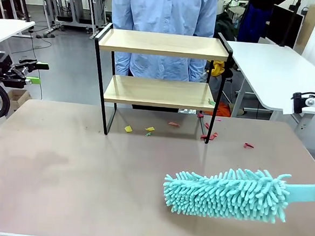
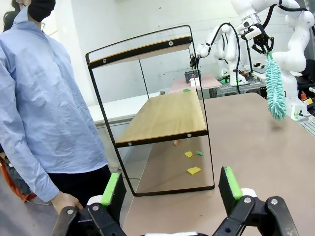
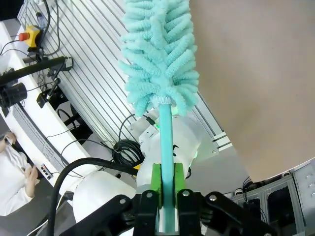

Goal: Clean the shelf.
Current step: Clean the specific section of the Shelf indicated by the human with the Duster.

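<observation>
A pale brown table (image 1: 62, 171) fills the foreground of a workshop. The right gripper (image 3: 167, 178) is clamped on the handle of a turquoise microfibre duster (image 1: 228, 193), held over the table's near right. The left gripper (image 2: 171, 188) stands wide with nothing between its pads, facing the shelf (image 1: 159, 91) at the table's far middle. Coloured paper scraps (image 1: 128, 129) lie beneath and beside the shelf, and a person (image 1: 165, 10) stands behind it.

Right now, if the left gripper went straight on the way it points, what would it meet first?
Most likely the shelf: the open left gripper aims at the near end of its lower board. How far off that is, the picture does not tell.
</observation>
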You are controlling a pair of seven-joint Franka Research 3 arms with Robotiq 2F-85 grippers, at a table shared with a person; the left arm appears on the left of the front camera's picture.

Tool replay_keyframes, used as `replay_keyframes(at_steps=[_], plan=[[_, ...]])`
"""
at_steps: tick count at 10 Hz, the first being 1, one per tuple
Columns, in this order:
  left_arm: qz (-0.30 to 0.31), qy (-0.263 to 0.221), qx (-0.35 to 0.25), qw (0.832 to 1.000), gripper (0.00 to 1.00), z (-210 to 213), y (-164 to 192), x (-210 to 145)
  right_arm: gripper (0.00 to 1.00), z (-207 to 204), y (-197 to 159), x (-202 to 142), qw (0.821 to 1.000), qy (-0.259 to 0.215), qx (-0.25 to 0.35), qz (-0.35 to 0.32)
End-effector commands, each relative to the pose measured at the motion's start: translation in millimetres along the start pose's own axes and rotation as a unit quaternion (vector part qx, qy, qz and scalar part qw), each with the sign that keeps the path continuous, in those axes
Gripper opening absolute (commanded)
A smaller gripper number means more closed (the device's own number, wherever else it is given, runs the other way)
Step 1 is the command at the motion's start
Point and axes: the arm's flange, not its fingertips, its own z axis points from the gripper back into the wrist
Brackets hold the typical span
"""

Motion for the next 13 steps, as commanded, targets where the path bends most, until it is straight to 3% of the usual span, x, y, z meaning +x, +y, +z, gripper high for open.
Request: replay_keyframes(at_steps=[1, 13], plan=[[-0.007, 0.001, -0.003, 1.000, 1.00, -0.5, -1.8, 2.1, 0.13, 5.3, 0.3, 0.8, 1.000, 0.001, 0.001, -0.002], [-0.007, 0.001, -0.003, 1.000, 1.00, -0.5, -1.8, 2.1, 0.13, 5.3, 0.3, 0.8, 1.000, 0.001, 0.001, -0.002]])
